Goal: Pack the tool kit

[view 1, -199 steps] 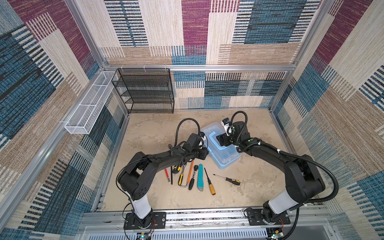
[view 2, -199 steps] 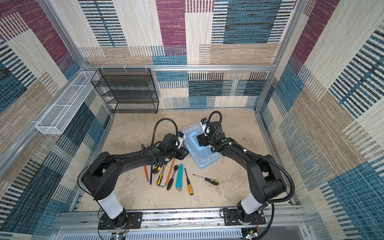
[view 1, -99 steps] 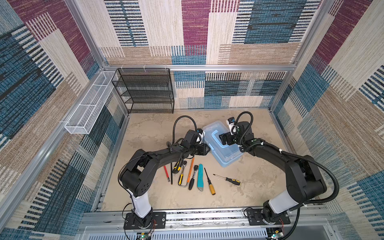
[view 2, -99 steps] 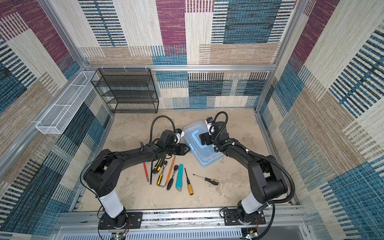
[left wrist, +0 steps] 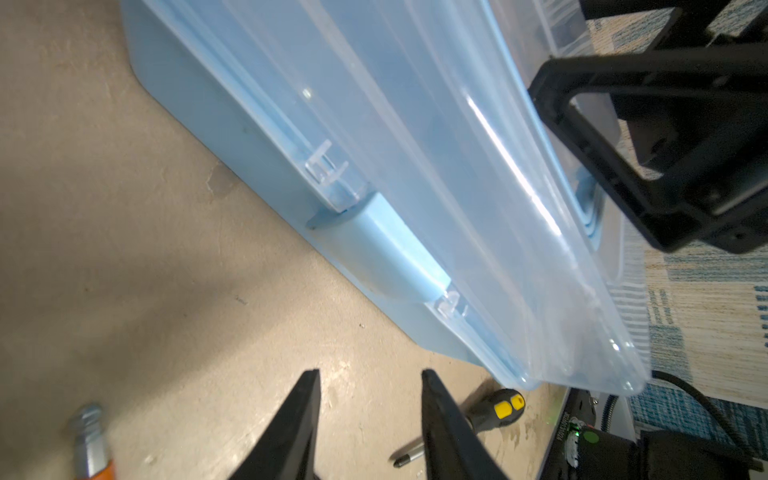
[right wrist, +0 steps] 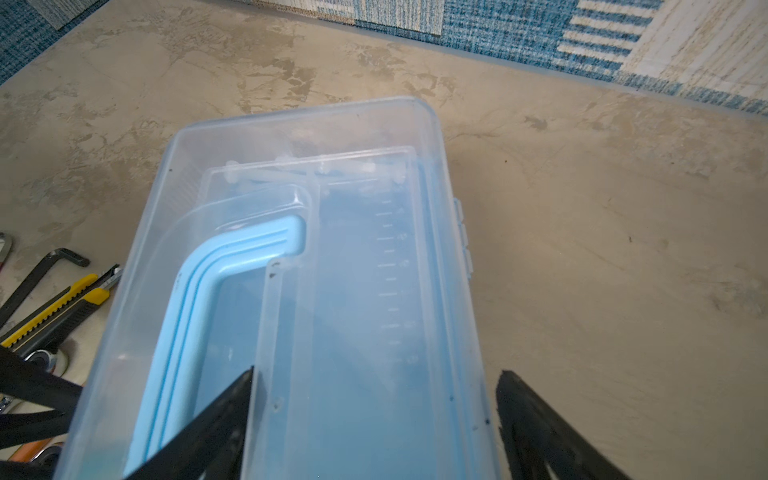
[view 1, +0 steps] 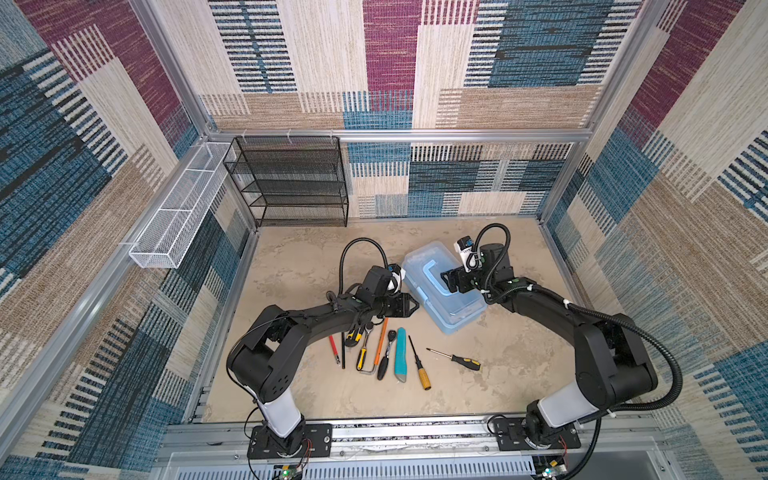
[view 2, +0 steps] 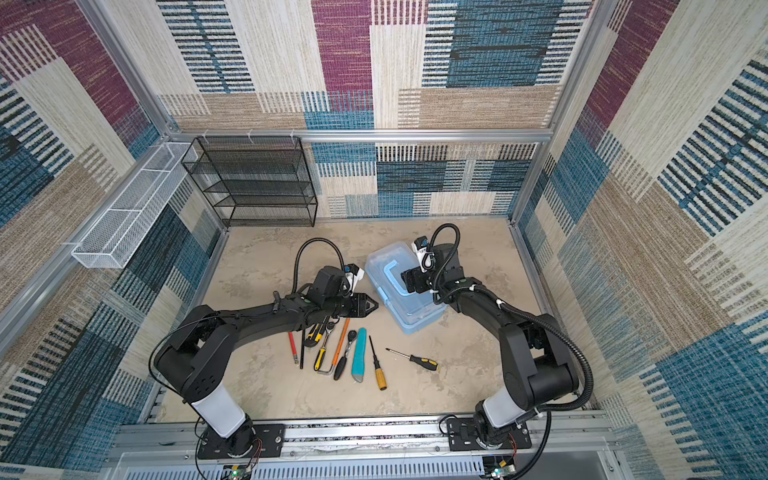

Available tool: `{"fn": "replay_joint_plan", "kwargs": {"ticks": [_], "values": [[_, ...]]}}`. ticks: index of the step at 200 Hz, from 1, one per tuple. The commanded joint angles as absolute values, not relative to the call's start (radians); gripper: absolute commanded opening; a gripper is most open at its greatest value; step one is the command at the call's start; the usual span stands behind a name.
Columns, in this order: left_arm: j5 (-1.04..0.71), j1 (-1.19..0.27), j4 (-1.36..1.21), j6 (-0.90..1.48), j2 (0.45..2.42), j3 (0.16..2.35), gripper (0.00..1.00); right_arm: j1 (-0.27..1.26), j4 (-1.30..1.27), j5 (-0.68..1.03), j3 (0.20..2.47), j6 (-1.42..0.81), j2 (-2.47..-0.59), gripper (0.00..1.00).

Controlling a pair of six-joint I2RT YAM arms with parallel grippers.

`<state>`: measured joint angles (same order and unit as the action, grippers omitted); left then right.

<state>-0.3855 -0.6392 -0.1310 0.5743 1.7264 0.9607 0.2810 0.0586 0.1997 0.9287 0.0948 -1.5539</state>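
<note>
The tool kit's light-blue toolbox [view 1: 451, 309] [view 2: 415, 313] lies on the floor with its clear lid down and the handle [view 1: 430, 272] flat on top. My right gripper [view 1: 449, 282] [right wrist: 378, 376] hangs open over the lid [right wrist: 357, 257]; one finger is beside the handle [right wrist: 232, 257] and the other is past the box's side edge. My left gripper [view 1: 413, 305] [left wrist: 370, 374] is open and empty, just short of the box's front latch [left wrist: 382, 249]. Several loose tools [view 1: 390, 353] lie in a row in front of the box.
A black-and-yellow screwdriver [view 1: 455, 359] [left wrist: 498, 407] lies apart from the row, near the box's front corner. A yellow utility knife [right wrist: 54, 311] and a black hex key [right wrist: 45, 266] lie beside the box. A black mesh rack [view 1: 291, 183] and a white basket [view 1: 183, 208] stand at the back left.
My left gripper has slid a little toward the front along the box's side and its jaws have widened slightly. My right gripper has shifted slightly over the lid.
</note>
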Motion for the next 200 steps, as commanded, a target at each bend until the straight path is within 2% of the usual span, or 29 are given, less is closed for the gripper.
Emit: {"fn": "replay_joint_plan", "kwargs": {"ticks": [1,31,75,200], "values": [[-0.421,-0.638,-0.185,0.599,1.734,0.958,0.45,0.281,0.231,0.194,0.913,0.154,-1.570,0.86],[-0.446,-0.638,-0.243,0.635,1.755,0.956,0.46,0.281,0.236,0.216,0.912,0.134,-1.592,0.78],[-0.424,-0.635,-0.294,0.687,1.761,0.953,0.48,0.281,0.218,0.255,0.916,0.069,-1.624,0.75],[-0.447,-0.577,-0.434,0.828,1.740,0.913,0.61,0.230,0.076,0.431,0.892,-0.111,-1.693,0.73]]}}
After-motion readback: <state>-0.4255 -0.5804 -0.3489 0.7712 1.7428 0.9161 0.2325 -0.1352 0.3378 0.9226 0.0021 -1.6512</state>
